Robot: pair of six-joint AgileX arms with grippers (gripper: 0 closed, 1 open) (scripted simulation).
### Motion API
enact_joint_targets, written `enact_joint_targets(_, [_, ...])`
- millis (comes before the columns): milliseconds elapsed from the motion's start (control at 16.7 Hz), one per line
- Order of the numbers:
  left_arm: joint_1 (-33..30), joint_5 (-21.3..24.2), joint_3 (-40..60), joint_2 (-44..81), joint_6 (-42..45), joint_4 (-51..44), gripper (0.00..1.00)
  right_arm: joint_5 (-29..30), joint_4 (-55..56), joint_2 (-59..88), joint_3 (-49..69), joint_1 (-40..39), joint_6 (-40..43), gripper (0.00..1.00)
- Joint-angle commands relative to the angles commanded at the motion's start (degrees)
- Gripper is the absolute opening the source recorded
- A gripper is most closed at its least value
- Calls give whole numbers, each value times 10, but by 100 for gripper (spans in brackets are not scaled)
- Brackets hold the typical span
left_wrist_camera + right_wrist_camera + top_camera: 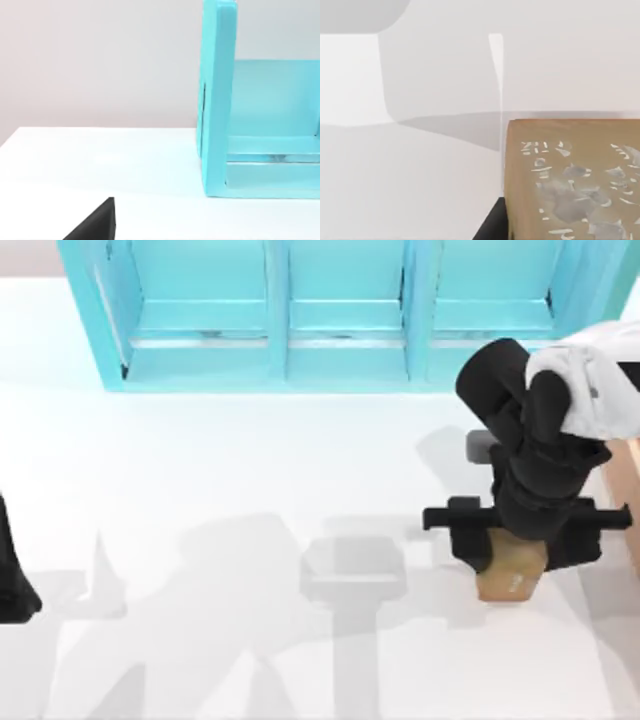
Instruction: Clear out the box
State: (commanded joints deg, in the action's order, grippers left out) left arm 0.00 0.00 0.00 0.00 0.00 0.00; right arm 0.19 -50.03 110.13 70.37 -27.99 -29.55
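The big turquoise shelf unit stands along the back of the white table, while the wooden box shows as a strip at the right edge, just beside the right gripper. That gripper seems to pinch a small tan carton outside the box, probably to set it down; the left arm idles far left.

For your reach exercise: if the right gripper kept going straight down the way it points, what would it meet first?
Most likely the small tan carton, directly beneath the right gripper and close up in its wrist view. Below that is the white table. Whether they already touch is unclear.
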Motion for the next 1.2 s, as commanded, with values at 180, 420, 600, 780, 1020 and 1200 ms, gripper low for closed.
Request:
enact_joint_targets(180, [0, 0, 0, 0, 0, 0, 100, 0, 0, 0, 0, 0, 0, 75])
enact_joint_targets(420, [0, 0, 0, 0, 0, 0, 100, 0, 0, 0, 0, 0, 0, 100])
enact_joint_targets(600, [0, 0, 0, 0, 0, 0, 100, 0, 0, 0, 0, 0, 0, 100])
enact_joint_targets(780, [0, 0, 0, 0, 0, 0, 100, 0, 0, 0, 0, 0, 0, 100])
enact_joint_targets(1020, [0, 0, 0, 0, 0, 0, 100, 0, -9, -3, 7, 2, 0, 100])
enact_joint_targets(1200, [0, 0, 0, 0, 0, 0, 100, 0, -59, -16, 43, 0, 1, 100])
